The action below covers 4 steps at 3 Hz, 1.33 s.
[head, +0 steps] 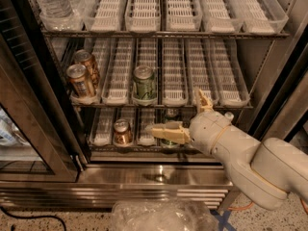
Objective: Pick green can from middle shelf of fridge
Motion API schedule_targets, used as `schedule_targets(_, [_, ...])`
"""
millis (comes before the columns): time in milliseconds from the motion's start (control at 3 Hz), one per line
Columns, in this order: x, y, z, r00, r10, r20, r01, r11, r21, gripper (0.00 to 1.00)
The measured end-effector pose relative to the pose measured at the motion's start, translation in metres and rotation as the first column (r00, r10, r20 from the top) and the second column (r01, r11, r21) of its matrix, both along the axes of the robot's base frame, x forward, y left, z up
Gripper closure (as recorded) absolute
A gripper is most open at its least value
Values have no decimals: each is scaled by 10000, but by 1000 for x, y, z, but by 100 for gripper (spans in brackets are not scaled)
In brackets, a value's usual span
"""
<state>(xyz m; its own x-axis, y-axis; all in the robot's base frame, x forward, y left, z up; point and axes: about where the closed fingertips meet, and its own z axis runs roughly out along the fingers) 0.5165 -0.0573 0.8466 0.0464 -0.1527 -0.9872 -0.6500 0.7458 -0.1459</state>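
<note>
Green can (144,83): upright at the front of the middle shelf (230,88), in a clear lane tray two lanes right of the copper ones.
Its label: muted green with pale patches and a silver top. I cannot read any writing on it from here.
Gripper (173,109): down at the lower shelf, below and to the right of the green can and apart from it.
Its fingers: spread wide with nothing between them. One tan finger (166,131) points left and the other stands up by the middle shelf's front edge.
Copper cans (80,81): two in the left lane of the middle shelf, one behind the other. The brand is unreadable.
Lower copper can (121,132): on the lower shelf, just left of the leftward finger.
Water bottles (50,1): top shelf, left end.
Fridge (144,177): glass door swung open at left, stainless base below.
Plastic bag (163,216): crumpled on the floor in front.
</note>
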Motion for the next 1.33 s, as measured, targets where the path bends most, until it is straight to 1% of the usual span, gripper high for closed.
schedule_targets(333, [-3, 0, -2, 9998, -85, -189, 88, 9999, 138, 0])
schedule_targets(667, [5, 13, -3, 9977, -298, -612, 315, 9991, 266, 0])
schedule_targets(1000, [29, 41, -6, 9989, -257, -404, 255, 9997, -56, 0])
schedule_targets(1333, [29, 42, -7, 9989, -246, -396, 243, 9997, -72, 0])
